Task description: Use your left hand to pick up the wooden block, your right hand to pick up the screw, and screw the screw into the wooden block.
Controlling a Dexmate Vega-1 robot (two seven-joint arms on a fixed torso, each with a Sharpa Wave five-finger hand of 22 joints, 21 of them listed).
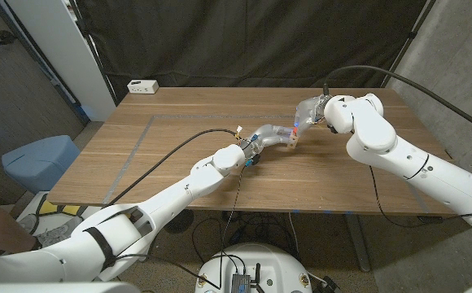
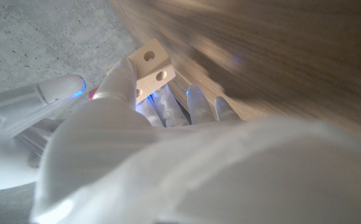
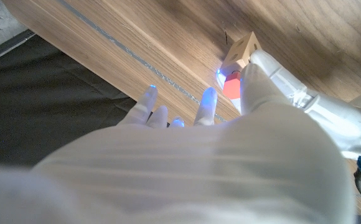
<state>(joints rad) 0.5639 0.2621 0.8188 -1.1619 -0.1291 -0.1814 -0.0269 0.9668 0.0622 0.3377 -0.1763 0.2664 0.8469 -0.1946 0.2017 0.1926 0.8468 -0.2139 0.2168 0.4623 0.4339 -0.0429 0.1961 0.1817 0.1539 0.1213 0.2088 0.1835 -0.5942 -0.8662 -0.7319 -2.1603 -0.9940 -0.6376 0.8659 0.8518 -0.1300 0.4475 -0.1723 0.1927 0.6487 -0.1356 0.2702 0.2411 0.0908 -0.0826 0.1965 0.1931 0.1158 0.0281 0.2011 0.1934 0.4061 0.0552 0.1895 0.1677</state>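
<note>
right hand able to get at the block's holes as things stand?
Probably yes. The left hand holds the wooden block up with two holes facing out uncovered, and the right hand sits close beside it. The right hand is not holding the screw.

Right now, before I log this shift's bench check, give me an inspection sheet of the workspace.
Surface: brown wooden table, grey tape line across it.
Job's things: pale square wooden block with holes; screw not clearly seen.
Clutter: small white box at far left corner.
Hands: left robot hand grips the block; right robot hand close beside it, holding nothing.
Cables: black cable along the left arm; second black cable over the right arm.
Surroundings: black curtain; blue bin beside the table.
</note>
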